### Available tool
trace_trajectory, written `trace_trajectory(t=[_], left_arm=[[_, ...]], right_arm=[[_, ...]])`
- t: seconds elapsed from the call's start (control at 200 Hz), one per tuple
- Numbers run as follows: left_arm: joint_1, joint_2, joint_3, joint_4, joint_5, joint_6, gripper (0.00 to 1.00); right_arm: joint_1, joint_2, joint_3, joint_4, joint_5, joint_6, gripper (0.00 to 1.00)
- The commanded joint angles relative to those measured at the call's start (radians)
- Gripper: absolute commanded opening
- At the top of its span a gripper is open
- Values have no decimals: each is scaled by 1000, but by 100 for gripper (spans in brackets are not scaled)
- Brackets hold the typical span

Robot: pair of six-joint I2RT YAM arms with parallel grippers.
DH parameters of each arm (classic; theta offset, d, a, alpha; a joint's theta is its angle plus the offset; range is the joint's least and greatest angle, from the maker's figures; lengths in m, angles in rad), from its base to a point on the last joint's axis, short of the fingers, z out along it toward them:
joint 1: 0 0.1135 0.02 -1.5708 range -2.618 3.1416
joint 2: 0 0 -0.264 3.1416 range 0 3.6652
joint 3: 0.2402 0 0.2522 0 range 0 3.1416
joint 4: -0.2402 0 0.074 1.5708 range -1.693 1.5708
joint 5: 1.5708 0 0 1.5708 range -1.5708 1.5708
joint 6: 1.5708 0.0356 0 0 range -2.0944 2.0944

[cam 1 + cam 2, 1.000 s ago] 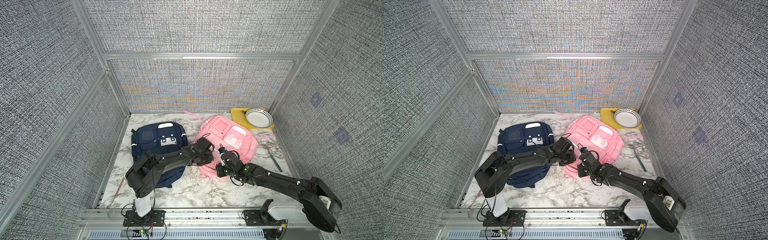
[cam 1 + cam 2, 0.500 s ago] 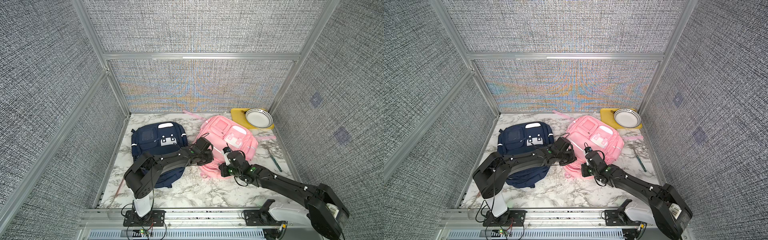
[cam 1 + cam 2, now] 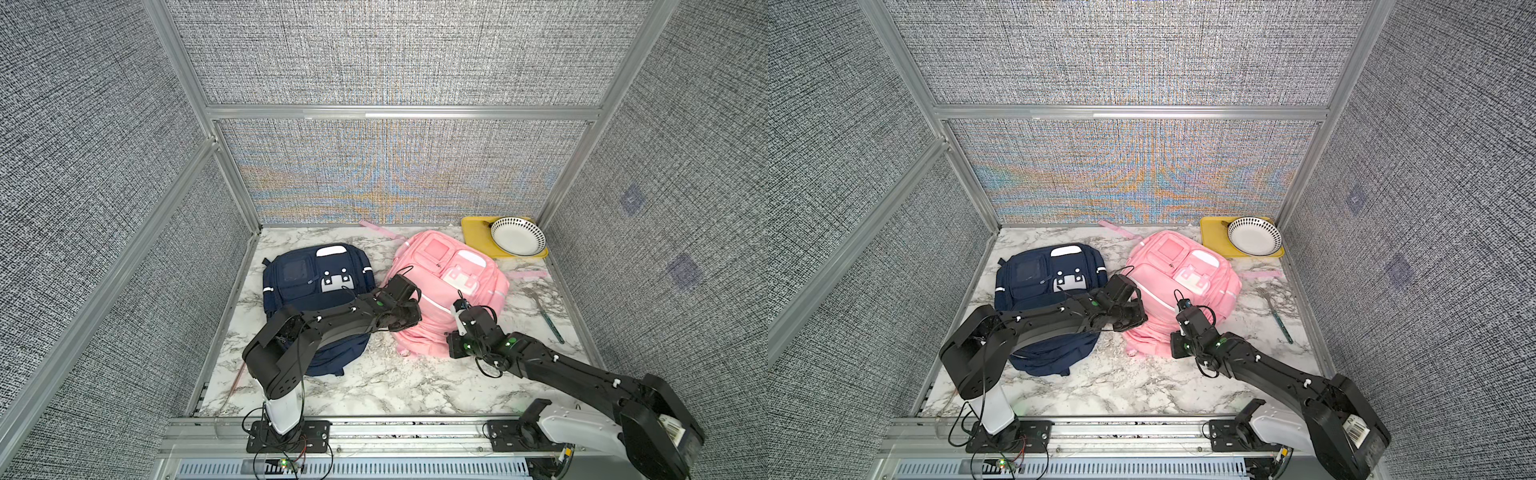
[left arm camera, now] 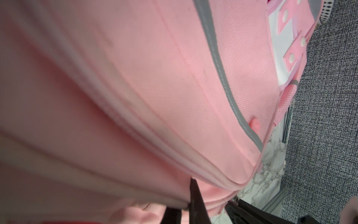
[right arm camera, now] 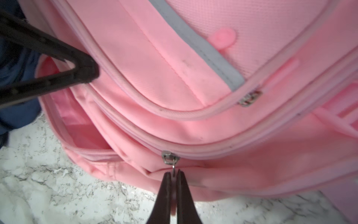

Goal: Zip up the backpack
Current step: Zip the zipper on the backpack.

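The pink backpack [image 3: 436,291], at 1 o'clock on the table [image 3: 374,386], looks partly zipped. The right gripper [image 5: 173,173] pinches the zipper pull [image 5: 174,166], the left gripper [image 5: 85,72] clamps rim fabric, and the open gap [image 5: 81,133] to the right of the pull is unclosed. A navy backpack [image 3: 307,282] lies at its 9 o'clock, a bowl [image 3: 517,236] at 1, a fork [image 3: 542,309] at 3; none blocks.

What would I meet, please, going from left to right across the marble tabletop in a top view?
In a top view: navy backpack → pink backpack → fork.
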Motion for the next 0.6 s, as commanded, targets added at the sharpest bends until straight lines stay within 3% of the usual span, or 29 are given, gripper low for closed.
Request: trace_trajectory(t=[0.0, 0.596], left_arm=[[10, -6, -7, -73, -71, 39, 0], [16, -15, -38, -19, -31, 70, 0]], right_arm=[[-11, -9, -1, -112, 109, 7, 0], [-64, -29, 2, -97, 135, 59, 0]])
